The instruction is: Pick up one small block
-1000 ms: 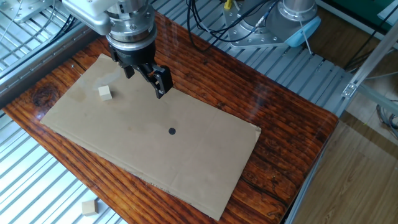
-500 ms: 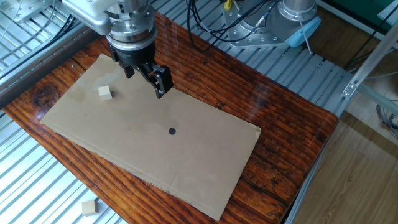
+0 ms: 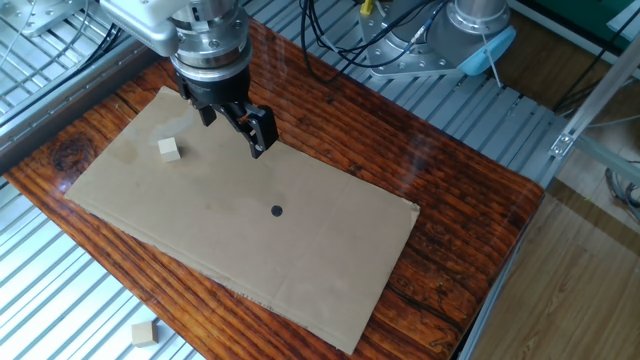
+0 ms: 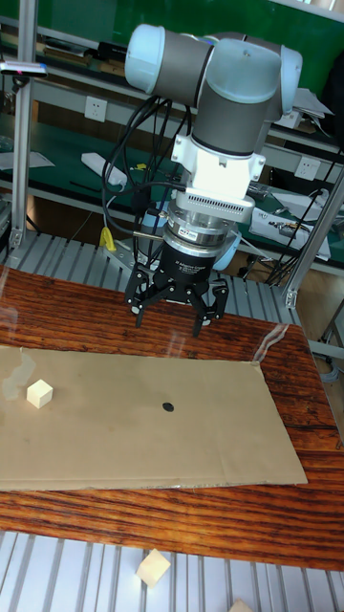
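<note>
The small block (image 3: pixel 169 149) (image 4: pixel 39 393), a pale beige cube, rests on the left part of the cardboard sheet (image 3: pixel 240 240). My gripper (image 3: pixel 233 133) (image 4: pixel 169 320) hangs above the sheet's far edge, to the right of the block and apart from it. It is open, and nothing sits between its black fingers (image 4: pixel 203 320).
A black dot (image 3: pixel 277 210) (image 4: pixel 168 406) marks the middle of the cardboard. A slightly tanner wooden block (image 3: pixel 145 334) (image 4: pixel 153 567) lies on the ribbed metal surface in front of the wooden table (image 3: pixel 470 210). Cables and the arm's base (image 3: pixel 470 40) stand behind.
</note>
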Controlling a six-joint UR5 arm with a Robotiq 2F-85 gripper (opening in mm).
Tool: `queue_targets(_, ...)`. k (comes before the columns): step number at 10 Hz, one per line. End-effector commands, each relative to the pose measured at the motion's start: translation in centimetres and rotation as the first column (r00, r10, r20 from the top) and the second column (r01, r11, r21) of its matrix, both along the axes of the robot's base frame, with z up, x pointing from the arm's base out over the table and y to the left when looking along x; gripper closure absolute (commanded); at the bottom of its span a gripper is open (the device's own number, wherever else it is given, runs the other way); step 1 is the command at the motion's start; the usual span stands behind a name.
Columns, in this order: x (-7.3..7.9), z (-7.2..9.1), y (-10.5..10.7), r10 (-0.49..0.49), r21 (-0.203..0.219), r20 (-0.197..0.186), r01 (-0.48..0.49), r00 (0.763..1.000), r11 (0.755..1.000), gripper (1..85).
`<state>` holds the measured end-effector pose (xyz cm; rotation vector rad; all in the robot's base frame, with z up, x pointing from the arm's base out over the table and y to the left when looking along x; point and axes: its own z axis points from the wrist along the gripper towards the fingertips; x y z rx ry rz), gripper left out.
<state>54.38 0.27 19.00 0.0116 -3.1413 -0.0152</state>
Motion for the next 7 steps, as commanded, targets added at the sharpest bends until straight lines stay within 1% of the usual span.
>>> queue_targets(1,1.1,0.8,6.1,-0.118,0.226,0.018,0.111,0.993,0.968,84.3)
queue_targets(2,0.3,-0.1,4.9,-0.096,0.127,0.034,0.091,0.995,0.988,84.3)
queue_targets(3,0.2,-1.2,3.2,-0.102,-0.004,0.094,0.103,0.990,0.995,84.3)
queue_targets(4,1.2,-1.7,3.9,-0.130,-0.023,0.178,0.136,0.975,0.990,84.3)
queue_targets(5,1.8,-1.7,4.8,-0.139,-0.007,0.218,0.144,0.966,0.990,84.3)
queue_targets(6,1.6,-1.5,5.8,-0.131,0.033,0.201,0.126,0.971,0.991,84.3)
queue_targets(7,1.8,-1.2,4.5,-0.063,0.001,0.201,0.064,0.978,0.998,84.3)
